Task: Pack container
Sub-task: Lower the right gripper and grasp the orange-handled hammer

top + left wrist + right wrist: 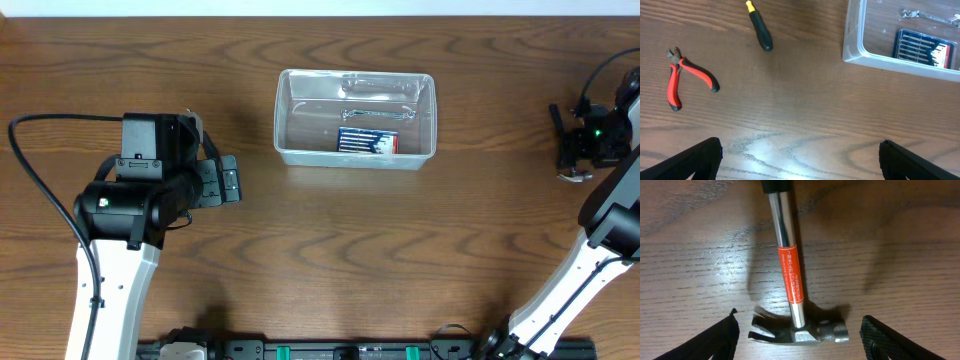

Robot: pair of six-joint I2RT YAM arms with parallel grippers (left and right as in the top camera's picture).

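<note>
The clear plastic container (282,118) stands at the back middle of the table, and its near corner (853,46) shows in the left wrist view. Inside lie a blue drill-bit case (367,141) (925,47) and a metal wrench (381,115) (927,16). My left gripper (229,181) (800,160) hangs open over bare wood, left of the container. At the far right, my right gripper (574,165) (799,326) is open, its fingers (705,340) on either side of the head of a hammer (789,265) lying flat, with a gap on each side.
Red-handled pliers (686,76) and a black-handled screwdriver with a yellow band (760,29) lie on the wood ahead of the left gripper; the left arm hides them from overhead. The hammer's steel shaft with its orange label runs away from the right gripper.
</note>
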